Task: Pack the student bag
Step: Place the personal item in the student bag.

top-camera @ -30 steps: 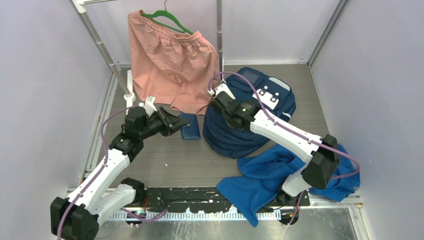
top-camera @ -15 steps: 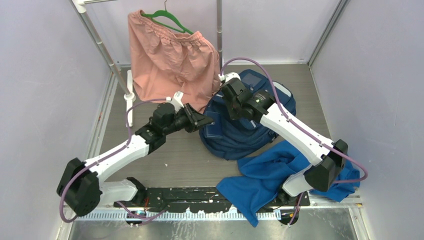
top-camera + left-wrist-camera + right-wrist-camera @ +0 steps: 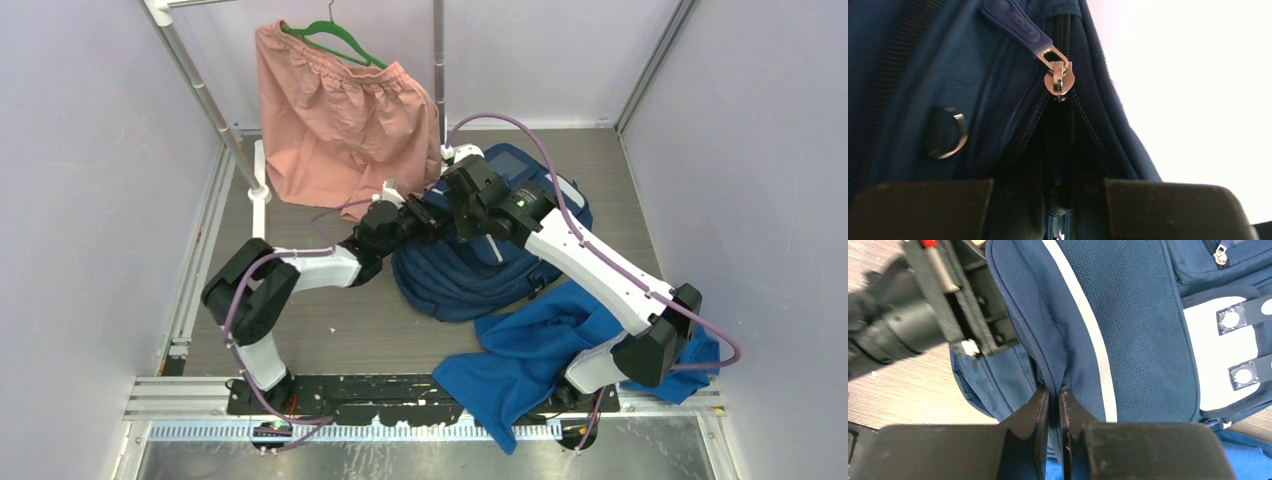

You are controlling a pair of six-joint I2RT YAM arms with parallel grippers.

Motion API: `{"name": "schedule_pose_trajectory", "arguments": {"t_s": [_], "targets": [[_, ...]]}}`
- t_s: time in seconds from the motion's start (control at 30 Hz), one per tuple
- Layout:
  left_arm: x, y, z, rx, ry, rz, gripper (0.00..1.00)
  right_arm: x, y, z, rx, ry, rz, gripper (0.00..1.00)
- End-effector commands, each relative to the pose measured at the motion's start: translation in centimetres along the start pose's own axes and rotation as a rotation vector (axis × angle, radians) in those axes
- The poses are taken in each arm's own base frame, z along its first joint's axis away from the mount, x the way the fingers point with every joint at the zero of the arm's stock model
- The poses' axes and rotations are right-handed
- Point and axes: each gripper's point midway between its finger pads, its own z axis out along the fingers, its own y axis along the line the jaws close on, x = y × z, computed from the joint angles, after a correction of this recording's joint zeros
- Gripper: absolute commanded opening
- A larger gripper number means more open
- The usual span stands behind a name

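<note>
Reaching L gripper (image 3: pixel 428 213) to student bag (image 3: pixel 470 285) mouth vs 1s ago, grip unclear | R gripper (image 3: pixel 1054 392) pinching bag rim

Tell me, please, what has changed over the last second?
The left pincer swung right from the table to the open zip of the student bag; the navy wallet it straddled is gone from that spot, apparently carried along. The right pincer stays pinched on the bag's rim; blue cloth and pink shorts unmoved.

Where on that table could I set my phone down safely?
Bare table lies in front, between the left arm and the backpack, and in the back right corner beyond the backpack. The middle is crowded; the blue cloth covers the front right.
</note>
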Motion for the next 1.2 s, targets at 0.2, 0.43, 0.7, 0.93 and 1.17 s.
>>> {"name": "schedule_pose_trajectory", "arguments": {"t_s": [0.2, 0.43, 0.7, 0.93, 1.17], "targets": [[5.8, -5.9, 1.0, 0.254, 0.153, -0.019, 0.76, -2.1, -0.8, -3.4, -0.03, -0.151, 0.101, 0.01], [7.5, -2.6, -1.2, 0.068, 0.227, 0.015, 1.0, -1.3, -1.4, -3.1, -0.014, -0.144, 0.122, 0.01], [7.9, -1.1, -4.5, -0.074, 0.262, 0.094, 0.87, -0.9, -1.8, -2.2, -0.008, -0.121, 0.125, 0.01], [7.9, -0.7, -4.7, -0.098, 0.258, 0.112, 0.25, -1.1, -1.4, -2.0, -0.023, -0.122, 0.128, 0.01], [8.6, -1.5, -2.7, -0.052, 0.289, 0.109, 0.0, -0.9, -1.7, -2.2, -0.017, -0.122, 0.131, 0.01]]}}
